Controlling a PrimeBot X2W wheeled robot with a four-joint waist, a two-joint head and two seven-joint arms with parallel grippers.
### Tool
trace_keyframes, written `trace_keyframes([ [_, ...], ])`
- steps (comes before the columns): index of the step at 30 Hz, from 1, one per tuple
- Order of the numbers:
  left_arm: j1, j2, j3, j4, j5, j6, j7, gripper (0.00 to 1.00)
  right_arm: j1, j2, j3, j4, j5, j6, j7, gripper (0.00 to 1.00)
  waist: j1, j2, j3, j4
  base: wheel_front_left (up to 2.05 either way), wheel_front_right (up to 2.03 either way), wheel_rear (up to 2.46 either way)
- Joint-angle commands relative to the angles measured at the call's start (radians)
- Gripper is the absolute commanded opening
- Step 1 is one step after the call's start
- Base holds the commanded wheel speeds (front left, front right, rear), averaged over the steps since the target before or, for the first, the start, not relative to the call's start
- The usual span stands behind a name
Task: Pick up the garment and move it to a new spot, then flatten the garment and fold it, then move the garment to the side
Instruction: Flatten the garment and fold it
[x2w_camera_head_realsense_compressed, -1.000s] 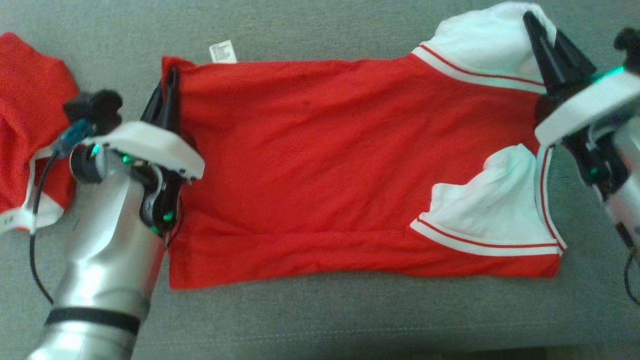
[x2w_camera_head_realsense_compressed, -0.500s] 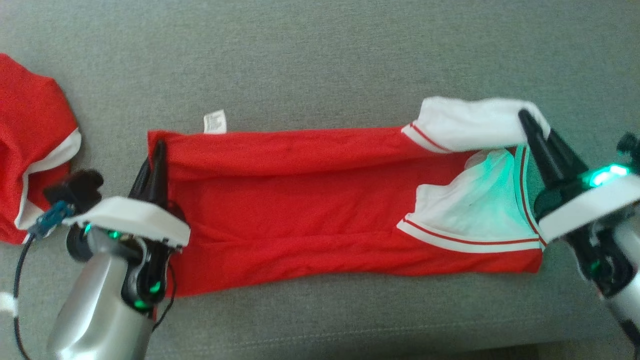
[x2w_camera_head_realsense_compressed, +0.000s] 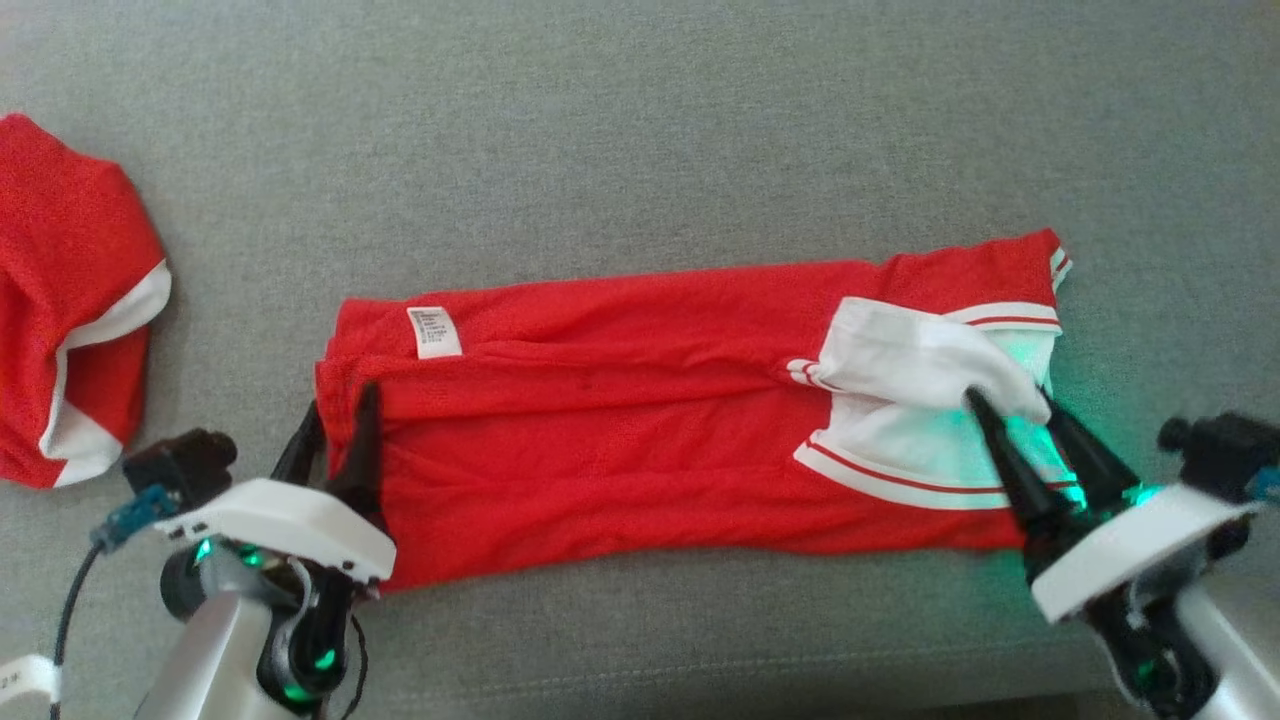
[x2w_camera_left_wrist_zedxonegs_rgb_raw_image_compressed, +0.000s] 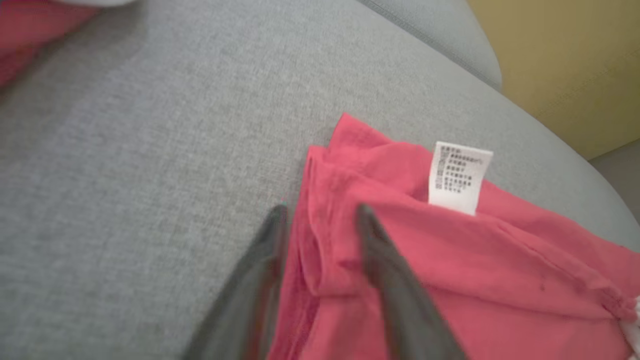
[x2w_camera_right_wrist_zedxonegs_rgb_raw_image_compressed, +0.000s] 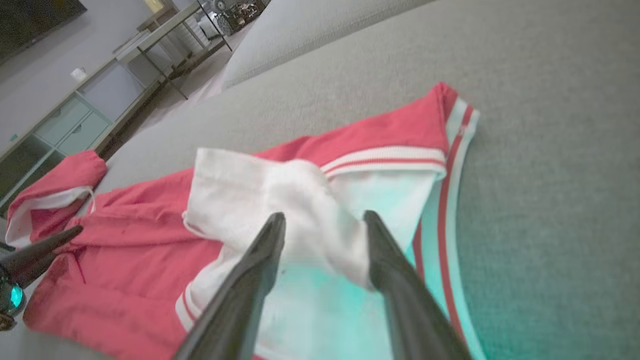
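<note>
Garment (x2w_camera_head_realsense_compressed: 640, 430) lay folded long; we saw its edge below the label (x2w_camera_head_realsense_compressed: 434, 332) between the parted left gripper (x2w_camera_head_realsense_compressed: 342, 402), its white sleeve (x2w_camera_head_realsense_compressed: 900, 355) between the parted right gripper (x2w_camera_head_realsense_compressed: 1006, 398).

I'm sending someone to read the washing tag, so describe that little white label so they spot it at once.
On the grey cushion lies a long red garment, folded into a strip. At its left end, just beyond the left gripper, sits the label. It is a tiny printed white rectangle, unlike the big white sleeve at the right end.
</note>
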Motion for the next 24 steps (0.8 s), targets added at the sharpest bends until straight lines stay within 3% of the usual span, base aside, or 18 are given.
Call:
trace_keyframes([
  [1,-0.001,0.019,0.030,-0.021,0.005,0.003,-0.009,1.00,0.017,-0.016,0.002,-0.024,-0.014,-0.001,0.002,1.00,0.0000,0.0000,-0.002,-0.002,0.00,0.00,0.00],
  [7,0.042,0.027,0.016,-0.009,0.059,0.038,-0.069,1.00,0.084,0.027,-0.054,-0.058,-0.105,-0.001,0.018,1.00,0.0000,0.0000,-0.029,-0.011,0.00,0.00,0.00],
  [15,0.085,0.016,0.012,-0.128,0.199,0.133,-0.152,1.00,0.130,0.144,-0.243,-0.166,-0.311,-0.001,-0.008,1.00,0.0000,0.0000,-0.080,-0.011,0.00,0.00,0.00],
  [24,0.097,-0.029,0.065,-0.289,0.322,0.152,-0.161,1.00,0.133,0.275,-0.355,-0.254,-0.487,-0.001,0.025,1.00,0.0000,0.0000,-0.139,-0.004,0.00,0.00,0.00],
])
